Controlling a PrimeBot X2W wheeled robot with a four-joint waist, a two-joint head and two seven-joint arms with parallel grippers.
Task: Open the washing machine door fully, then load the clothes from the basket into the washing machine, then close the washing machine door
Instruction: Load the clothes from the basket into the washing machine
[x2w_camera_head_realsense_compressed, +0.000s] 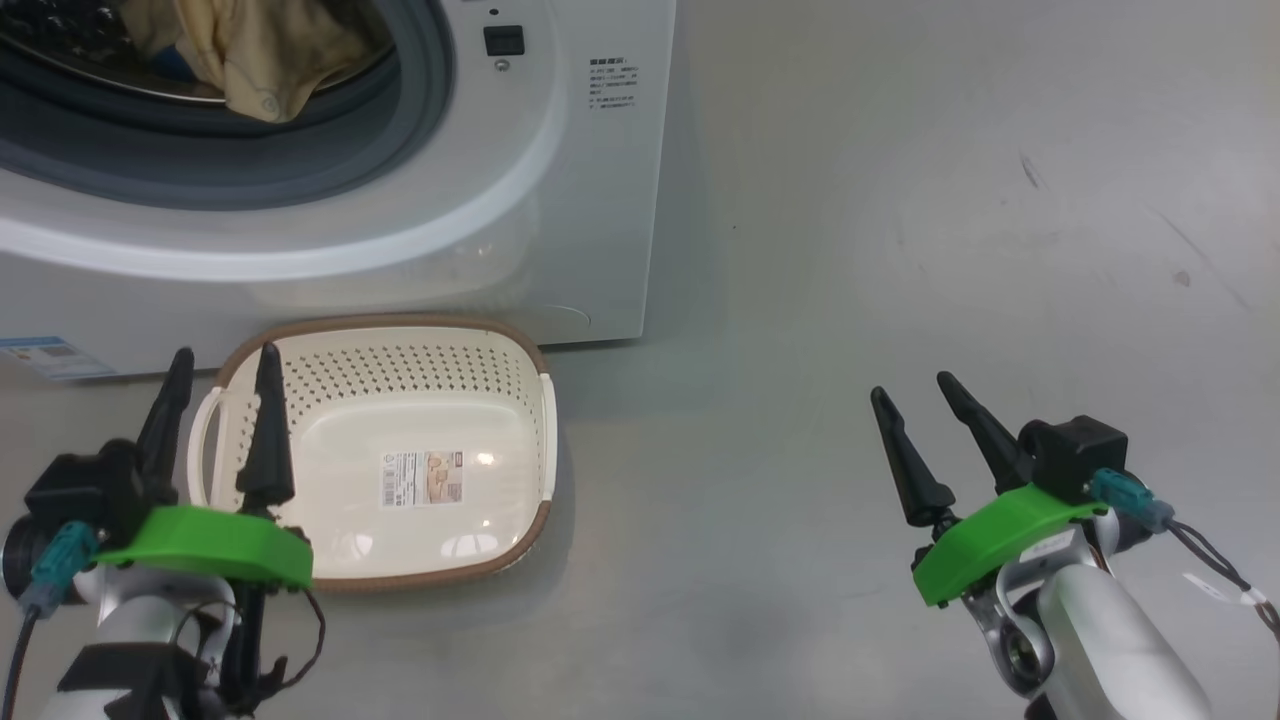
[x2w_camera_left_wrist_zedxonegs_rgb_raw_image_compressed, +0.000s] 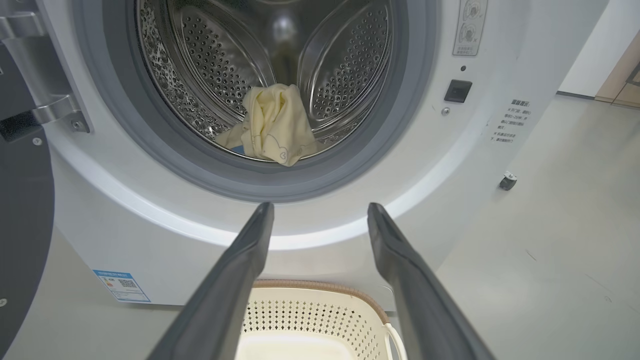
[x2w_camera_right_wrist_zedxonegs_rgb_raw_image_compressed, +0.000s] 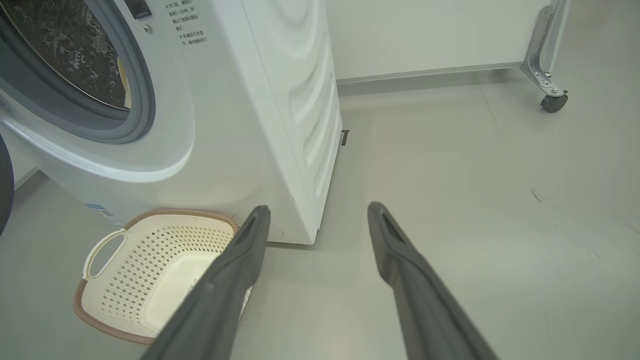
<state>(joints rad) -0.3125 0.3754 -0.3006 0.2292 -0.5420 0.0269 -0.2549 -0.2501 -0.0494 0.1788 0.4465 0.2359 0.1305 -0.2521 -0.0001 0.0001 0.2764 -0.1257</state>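
Loading looks done: the clothes (x2w_camera_left_wrist_zedxonegs_rgb_raw_image_compressed: 272, 125) are in the washing machine (x2w_camera_head_realsense_compressed: 590, 220), low at the front lip of its drum. The basket (x2w_camera_head_realsense_compressed: 380, 322) is empty on the floor at the machine's foot. The washing machine door (x2w_camera_left_wrist_zedxonegs_rgb_raw_image_compressed: 20, 215) is swung open left of the opening. Left gripper (x2w_camera_head_realsense_compressed: 225, 350) is before the machine, over the basket; right gripper (x2w_camera_head_realsense_compressed: 910, 385) is off its right corner. Both are spread wide, holding nothing. Remaining: close the door.
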